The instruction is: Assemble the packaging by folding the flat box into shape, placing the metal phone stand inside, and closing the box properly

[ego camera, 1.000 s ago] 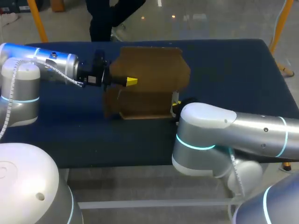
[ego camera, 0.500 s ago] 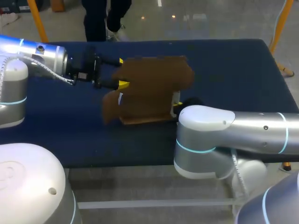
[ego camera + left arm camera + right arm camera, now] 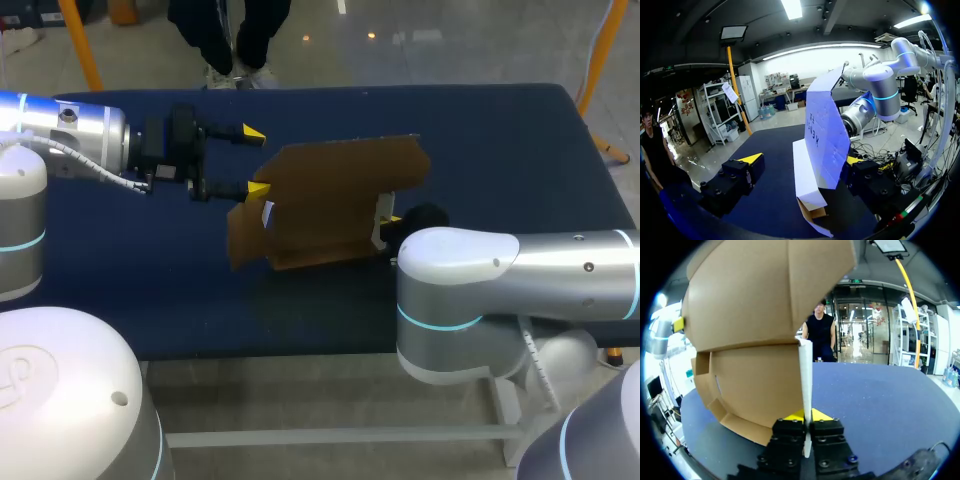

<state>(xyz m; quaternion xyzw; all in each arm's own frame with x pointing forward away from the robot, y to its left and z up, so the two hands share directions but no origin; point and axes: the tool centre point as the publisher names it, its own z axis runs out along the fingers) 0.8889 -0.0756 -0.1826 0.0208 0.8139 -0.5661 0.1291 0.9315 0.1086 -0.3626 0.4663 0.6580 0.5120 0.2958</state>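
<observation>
Left wrist view: print on the box (image 3: 825,135) is too blurred to read. The box stands between the fingers of my left gripper (image 3: 802,160), which are spread wide. My right gripper (image 3: 807,416) pinches the box's side wall, and my right arm (image 3: 500,270) mostly hides it in head view. Vs 1 s ago, left gripper has backed off the box & the box top has shifted right.

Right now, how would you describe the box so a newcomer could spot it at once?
On the dark blue table, look at the middle. The box is brown cardboard, half folded and standing up, the right gripper shut on one edge, the open left gripper at the other end. It is the only cardboard on the table.
</observation>
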